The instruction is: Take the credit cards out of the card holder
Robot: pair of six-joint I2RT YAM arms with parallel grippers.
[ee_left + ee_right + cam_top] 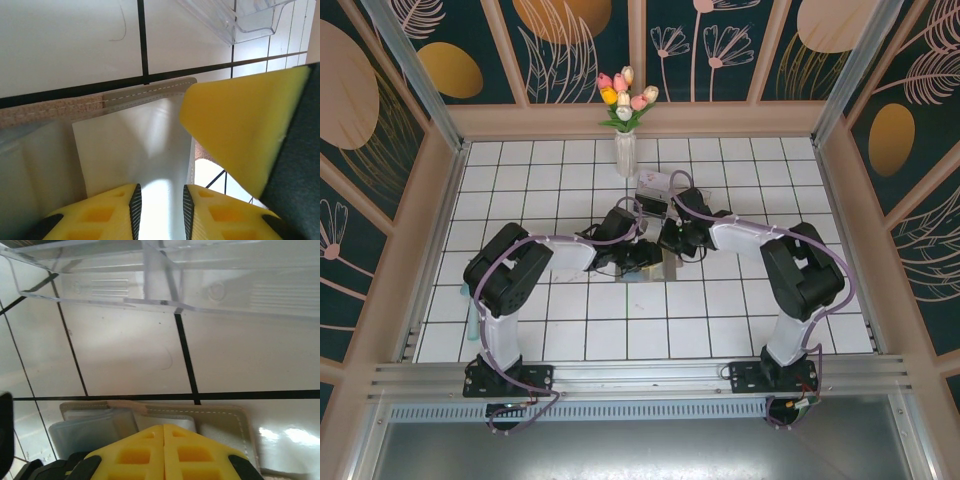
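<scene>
Card holder (220, 426) spread flat on desk (125, 355), bottom of right-wrist frame, right at tips of clenched right jaws. Pale credit card (135, 145) between slightly parted, released left jaws, lower centre.

One card holder (235, 432). What look like two cards show in it: one pale blue card (85, 437) and one white card (167, 421). One clear plastic tray (225, 285). One white vase (625, 152) with one bunch of tulips (625, 92), too tightly packed to count singly. Two grippers: the left gripper (160, 200) and the right gripper (164, 432)
</scene>
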